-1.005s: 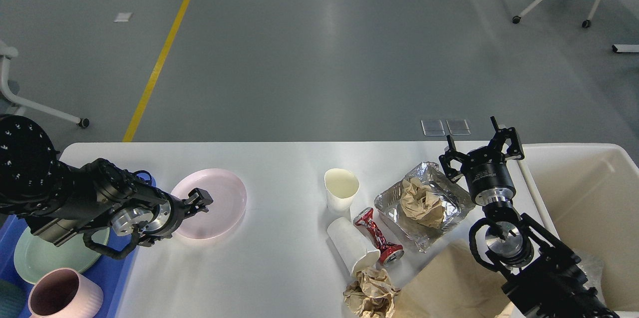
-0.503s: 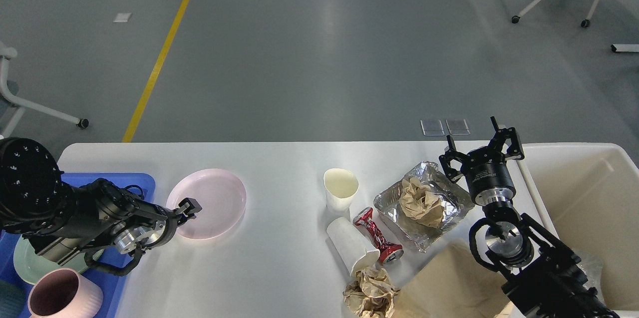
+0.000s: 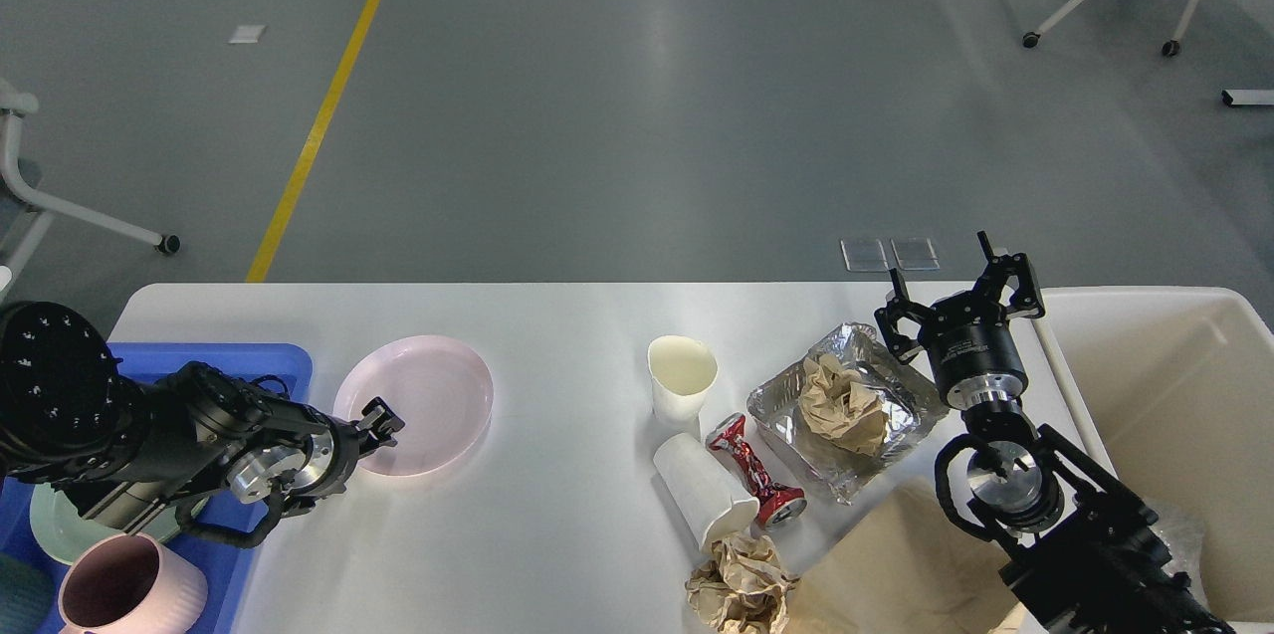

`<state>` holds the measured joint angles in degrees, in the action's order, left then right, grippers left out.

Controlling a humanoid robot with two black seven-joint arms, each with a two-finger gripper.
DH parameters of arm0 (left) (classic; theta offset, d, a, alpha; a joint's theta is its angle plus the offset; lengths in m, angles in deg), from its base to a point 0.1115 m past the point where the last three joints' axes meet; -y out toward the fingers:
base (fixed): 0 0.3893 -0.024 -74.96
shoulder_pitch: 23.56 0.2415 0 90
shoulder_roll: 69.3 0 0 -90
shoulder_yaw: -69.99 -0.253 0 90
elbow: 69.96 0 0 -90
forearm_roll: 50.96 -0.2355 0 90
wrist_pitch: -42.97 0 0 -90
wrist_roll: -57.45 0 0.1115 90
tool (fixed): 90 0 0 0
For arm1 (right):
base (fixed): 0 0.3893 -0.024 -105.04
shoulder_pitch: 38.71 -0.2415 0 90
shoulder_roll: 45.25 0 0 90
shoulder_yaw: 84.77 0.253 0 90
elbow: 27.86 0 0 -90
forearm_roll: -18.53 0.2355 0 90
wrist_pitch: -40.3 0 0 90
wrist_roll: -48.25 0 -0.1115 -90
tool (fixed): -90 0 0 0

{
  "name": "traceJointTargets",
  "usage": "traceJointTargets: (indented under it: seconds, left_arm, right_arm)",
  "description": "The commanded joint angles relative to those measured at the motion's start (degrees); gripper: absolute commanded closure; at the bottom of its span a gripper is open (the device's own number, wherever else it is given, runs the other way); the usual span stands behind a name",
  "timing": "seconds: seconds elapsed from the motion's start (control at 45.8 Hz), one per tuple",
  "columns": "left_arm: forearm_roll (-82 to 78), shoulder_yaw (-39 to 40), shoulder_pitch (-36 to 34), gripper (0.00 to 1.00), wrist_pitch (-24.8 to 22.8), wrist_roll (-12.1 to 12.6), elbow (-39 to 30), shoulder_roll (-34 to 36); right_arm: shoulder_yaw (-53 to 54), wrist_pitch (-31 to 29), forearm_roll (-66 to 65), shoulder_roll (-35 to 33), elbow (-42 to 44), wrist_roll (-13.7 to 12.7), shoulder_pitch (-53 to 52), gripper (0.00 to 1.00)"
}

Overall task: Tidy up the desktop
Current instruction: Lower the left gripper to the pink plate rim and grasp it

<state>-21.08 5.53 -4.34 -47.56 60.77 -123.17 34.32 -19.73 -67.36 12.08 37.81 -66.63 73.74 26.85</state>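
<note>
left gripper (image 3: 383, 418), lower left of frame, sits at the near-left rim of the pink plate (image 3: 418, 403); whether its fingers are parted cannot be told. right gripper (image 3: 960, 304), right of centre, stands open above the foil tray (image 3: 846, 412). judgement: seat fingers squarely across the rim before lifting. desktop (image 3: 557, 534) fills the lower frame, long axis left to right.

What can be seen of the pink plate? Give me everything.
The pink plate is round, shallow and pale pink, with a raised rim and a smooth, slightly glossy surface that looks like plastic or ceramic. It is empty and lies flat, right way up, on the left part of the desktop, just right of the blue tray. The left gripper is at its near-left rim; whether it grips the rim cannot be told. Nothing else touches it.
</note>
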Motion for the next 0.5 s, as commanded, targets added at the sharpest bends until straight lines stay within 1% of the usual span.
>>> traceJointTargets:
  seconds: [0.0,0.087,0.481]
  left_arm:
    - [0.9,1.3,0.1,0.46,-0.8,0.1,0.1,1.4]
    - [4.0,1.3,0.1,0.53,-0.8,0.2,0.0,1.8]
    - [9.7,1.3,0.2,0.56,-0.8,0.2,-0.1,2.3]
  right_arm:
    - [0.0,0.0,0.0,0.0,0.0,0.0,0.0,0.0]
    - [0.0,0.0,0.0,0.0,0.1,0.0,0.0,0.0]
    - [0.0,0.0,0.0,0.0,0.1,0.0,0.0,0.0]
